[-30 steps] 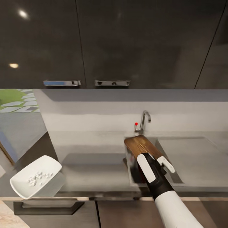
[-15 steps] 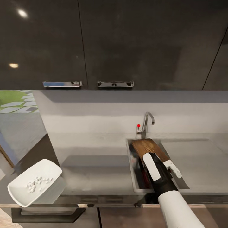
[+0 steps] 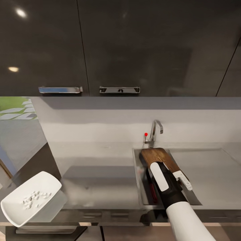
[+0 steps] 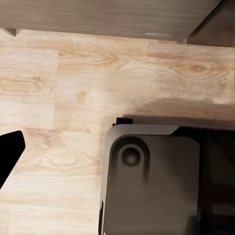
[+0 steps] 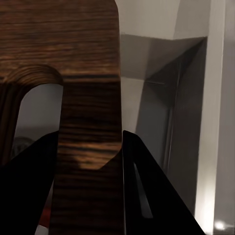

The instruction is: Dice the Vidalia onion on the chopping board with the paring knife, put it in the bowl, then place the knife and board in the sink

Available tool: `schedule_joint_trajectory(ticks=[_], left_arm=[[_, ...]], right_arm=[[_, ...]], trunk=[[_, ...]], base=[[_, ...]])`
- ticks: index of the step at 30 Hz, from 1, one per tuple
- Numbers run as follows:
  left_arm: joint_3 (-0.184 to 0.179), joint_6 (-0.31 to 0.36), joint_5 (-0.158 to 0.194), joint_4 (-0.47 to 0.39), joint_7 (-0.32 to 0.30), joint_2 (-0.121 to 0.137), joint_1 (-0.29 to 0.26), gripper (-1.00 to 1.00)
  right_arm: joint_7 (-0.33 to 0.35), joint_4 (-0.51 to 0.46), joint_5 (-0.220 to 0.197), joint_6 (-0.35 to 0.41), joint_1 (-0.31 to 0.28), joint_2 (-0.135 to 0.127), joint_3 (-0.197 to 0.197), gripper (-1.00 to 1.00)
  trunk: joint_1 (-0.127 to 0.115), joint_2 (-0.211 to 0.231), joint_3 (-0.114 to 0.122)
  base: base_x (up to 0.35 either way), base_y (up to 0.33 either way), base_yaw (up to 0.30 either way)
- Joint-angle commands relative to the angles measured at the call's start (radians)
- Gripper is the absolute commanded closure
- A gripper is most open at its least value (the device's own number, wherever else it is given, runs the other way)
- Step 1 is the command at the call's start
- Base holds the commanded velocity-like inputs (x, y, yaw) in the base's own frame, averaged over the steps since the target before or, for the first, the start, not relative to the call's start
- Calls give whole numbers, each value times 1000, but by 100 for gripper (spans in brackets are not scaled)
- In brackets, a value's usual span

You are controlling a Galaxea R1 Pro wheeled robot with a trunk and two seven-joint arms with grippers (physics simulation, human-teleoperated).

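Observation:
My right gripper is shut on the dark brown chopping board, holding it tilted over the grey sink basin, just below the chrome tap. In the right wrist view its black fingers clamp the board on the strip beside the handle slot, with the basin wall behind. A reddish streak, the paring knife, lies in the basin under my forearm. The white bowl with diced onion rests at the countertop's left end. One black finger of my left gripper hangs over the floor.
Dark wall cabinets with chrome handles hang above the counter. The flat drainboard lies right of the basin. The left wrist view looks down on light wood flooring and my dark base.
The view has shifted with my head and base. My right gripper has carried the board rightward from the basin's left rim to above the basin and lowered it a little.

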Motion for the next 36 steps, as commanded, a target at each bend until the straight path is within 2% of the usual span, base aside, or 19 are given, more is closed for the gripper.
schedule_joint_trajectory(ticks=[1, 5, 8, 14, 20, 25, 28, 36], left_arm=[[1, -1, 5, -1, -1, 0, 0, -100], [1, -1, 5, -1, -1, 0, 0, -100], [1, -1, 5, -1, -1, 0, 0, -100], [1, -1, 5, -2, -1, 0, 0, -100], [1, -1, 5, -3, -1, 0, 0, -100], [1, -1, 5, -3, -1, 0, 0, -100], [1, -1, 5, -3, -1, 0, 0, -100], [1, -1, 5, -2, -1, 0, 0, -100]], right_arm=[[-3, 0, -2, 1, -1, 1, 2, 100], [-3, 1, -1, -1, -1, 1, 2, 100], [-3, 8, -1, -30, -1, 1, 2, 100], [5, 65, -1, -48, -1, 1, 3, 100], [9, 122, -3, -104, -1, 1, 3, 100], [62, 181, -3, -114, -1, 3, 3, 100], [82, 195, -3, -147, -1, 2, 3, 100], [87, 200, -3, -158, -1, -4, 2, 100]], trunk=[[1, -2, -3], [1, -2, -8], [1, -2, -13], [1, -2, -22], [1, -2, -32], [1, -2, -40], [1, -2, -45], [1, -2, -57]], base=[[7, -1, 0], [3, 0, 0], [72, -2, 0], [104, -41, 0], [7, -3, 12], [2, 0, 60], [125, 0, 75], [189, 0, 81]])
